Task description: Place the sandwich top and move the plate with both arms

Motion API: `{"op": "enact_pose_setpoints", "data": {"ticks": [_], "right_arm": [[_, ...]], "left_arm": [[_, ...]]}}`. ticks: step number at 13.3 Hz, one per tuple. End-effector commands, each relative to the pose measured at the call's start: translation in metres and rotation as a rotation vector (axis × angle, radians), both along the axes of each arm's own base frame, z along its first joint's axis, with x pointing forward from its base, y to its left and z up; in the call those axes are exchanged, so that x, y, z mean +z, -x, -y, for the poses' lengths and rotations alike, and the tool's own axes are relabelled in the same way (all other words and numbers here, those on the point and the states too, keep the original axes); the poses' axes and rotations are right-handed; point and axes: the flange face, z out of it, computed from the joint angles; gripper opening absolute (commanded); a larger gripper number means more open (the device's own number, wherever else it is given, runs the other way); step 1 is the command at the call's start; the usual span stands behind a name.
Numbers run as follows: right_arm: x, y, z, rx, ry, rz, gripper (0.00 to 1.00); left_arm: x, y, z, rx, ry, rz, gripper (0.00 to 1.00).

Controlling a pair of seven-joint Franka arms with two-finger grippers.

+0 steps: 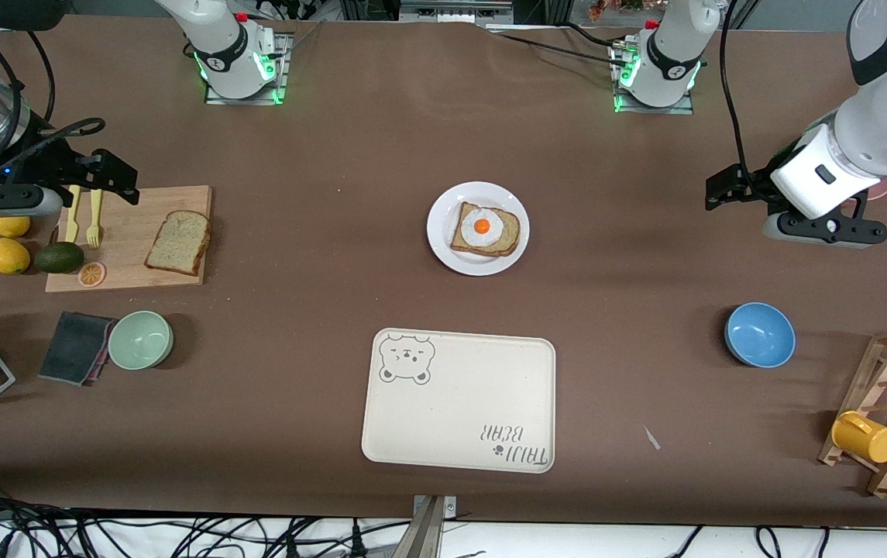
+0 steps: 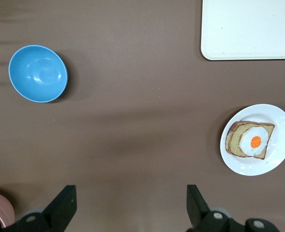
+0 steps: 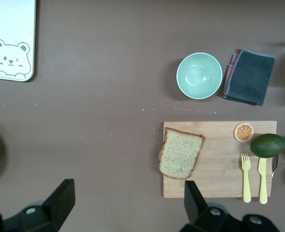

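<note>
The sandwich top [image 1: 179,242] lies flat on a wooden cutting board [image 1: 130,237] toward the right arm's end of the desk, at the board's edge that faces the middle. The plate [image 1: 478,228] sits in the middle of the desk, well apart from the board, and it carries a bread slice with a fried egg [image 1: 486,229]. The cream bear-print tray [image 1: 459,401] lies nearer to the front camera than the plate. The right tool [image 3: 125,203] hovers over the end of the board where a yellow fork [image 1: 93,218] and a yellow knife [image 1: 72,214] lie; its fingers are spread wide and hold nothing. The left tool [image 2: 130,205] hangs over the left arm's end of the desk with its fingers also wide apart and empty, and this arm seems to wait. In my judgement the task is not yet begun, and the first step is for the right tool to pick the slice. The slice is thin and lies flat, so the fingers may slide over it or push it off the board instead of gripping it. If it is squeezed too much it may bend or tear. Placed off-centre, it can shift the egg or slip onto the plate rim. When both arms carry the plate, uneven lifting could tilt it.
</note>
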Motion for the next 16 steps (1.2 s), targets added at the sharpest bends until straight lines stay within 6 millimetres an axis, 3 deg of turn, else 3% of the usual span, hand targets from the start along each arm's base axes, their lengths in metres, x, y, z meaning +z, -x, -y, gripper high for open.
{"op": "enact_pose_setpoints", "data": {"ticks": [1,13,16], "right_arm": [[0.007,-0.003,0.001,0.0,-0.02,-0.008,1.0],[0.014,-0.007,0.009,-0.001,-0.067,0.015,1.0],[0.003,-0.011,0.013,-0.007,-0.067,-0.01,1.0]], "left_arm": [[0.007,0.004,-0.003,-0.011,-0.008,0.003,1.0],[0.007,0.004,-0.001,-0.011,-0.007,0.002,1.0],[0.007,0.004,-0.001,-0.011,-0.007,0.002,1.0]]}}
